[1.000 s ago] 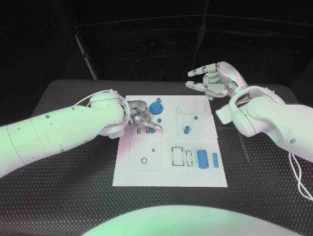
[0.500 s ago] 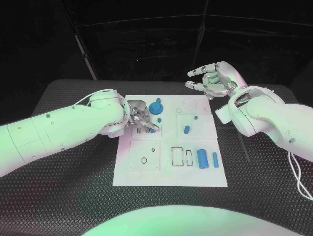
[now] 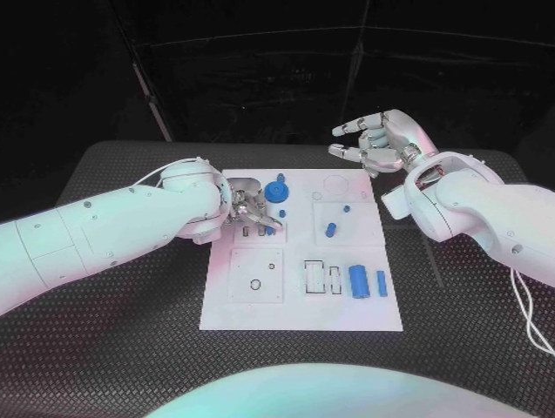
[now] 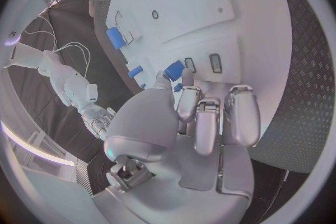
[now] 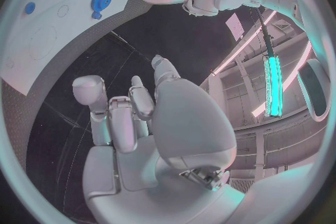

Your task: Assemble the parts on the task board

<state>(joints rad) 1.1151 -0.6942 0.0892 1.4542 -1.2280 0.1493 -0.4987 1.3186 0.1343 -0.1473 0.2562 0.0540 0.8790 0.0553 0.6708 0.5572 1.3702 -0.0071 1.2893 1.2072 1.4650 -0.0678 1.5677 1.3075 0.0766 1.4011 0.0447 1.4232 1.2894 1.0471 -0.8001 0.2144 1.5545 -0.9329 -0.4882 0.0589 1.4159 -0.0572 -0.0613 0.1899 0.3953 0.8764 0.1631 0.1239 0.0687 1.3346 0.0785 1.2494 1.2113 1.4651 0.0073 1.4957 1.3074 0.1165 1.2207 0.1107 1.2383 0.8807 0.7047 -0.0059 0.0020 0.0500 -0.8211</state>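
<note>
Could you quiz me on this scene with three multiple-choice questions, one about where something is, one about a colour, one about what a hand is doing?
1. Where is the left hand?
A. over the task board
B. off the table
C. on the right arm

2. What colour is the gear-shaped part?
A. red
B. blue
C. yellow

3. What is the right hand doing?
A. gripping a part
B. pressing the board
C. raised, holding nothing

Answers: 1 A, its fingers sit above the board's upper left area. 2 B, it reads blue against white. 3 C, its fingers are spread beyond the board's far edge.
</note>
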